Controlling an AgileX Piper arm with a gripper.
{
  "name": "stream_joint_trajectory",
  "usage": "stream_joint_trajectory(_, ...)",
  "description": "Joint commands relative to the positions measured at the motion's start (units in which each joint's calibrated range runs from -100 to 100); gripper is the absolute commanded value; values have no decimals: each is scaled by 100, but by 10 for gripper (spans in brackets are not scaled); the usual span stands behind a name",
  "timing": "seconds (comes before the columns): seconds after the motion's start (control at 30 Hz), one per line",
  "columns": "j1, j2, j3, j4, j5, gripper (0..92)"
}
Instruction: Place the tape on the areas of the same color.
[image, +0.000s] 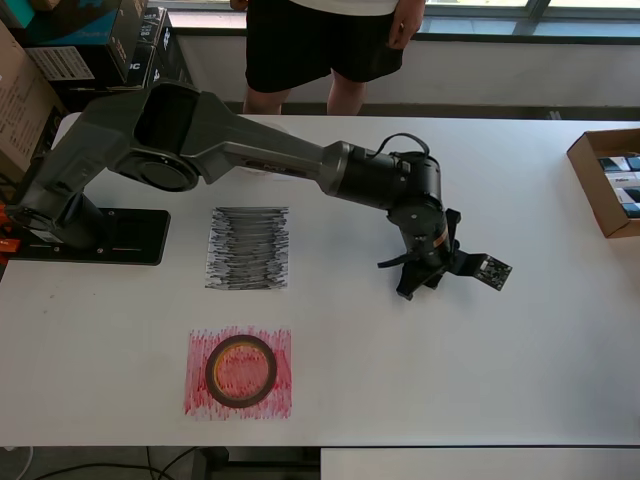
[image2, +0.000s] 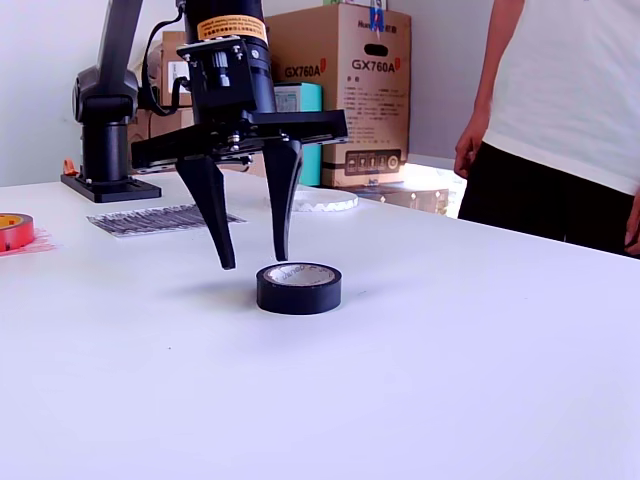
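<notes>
A small black tape roll lies flat on the white table. My gripper hangs open just above it, with the fingertips a little to the exterior view's left of the roll and not touching it. In the overhead view my gripper hides the black roll. The red tape roll lies on the red scribbled sheet; the roll also shows in the exterior view. The black scribbled sheet is bare. The white tape roll lies behind my arm; the white sheet cannot be made out.
The arm's base stands at the overhead view's left. An open cardboard box sits at the table's right edge. A person stands at the far side. Cardboard boxes stand behind the table.
</notes>
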Motion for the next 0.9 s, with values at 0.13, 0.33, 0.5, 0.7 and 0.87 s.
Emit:
stream_joint_trajectory(0.13, 89, 4, -27, 56, -3, 429)
stream_joint_trajectory(0.33, 105, 4, 36, 56, -3, 428)
stream_joint_trajectory(0.5, 82, 13, 45, 56, -20, 428)
stream_joint_trajectory(0.7, 50, 13, 54, 158, -28, 428)
stream_joint_trajectory(0.87, 34, 13, 54, 243, -28, 428)
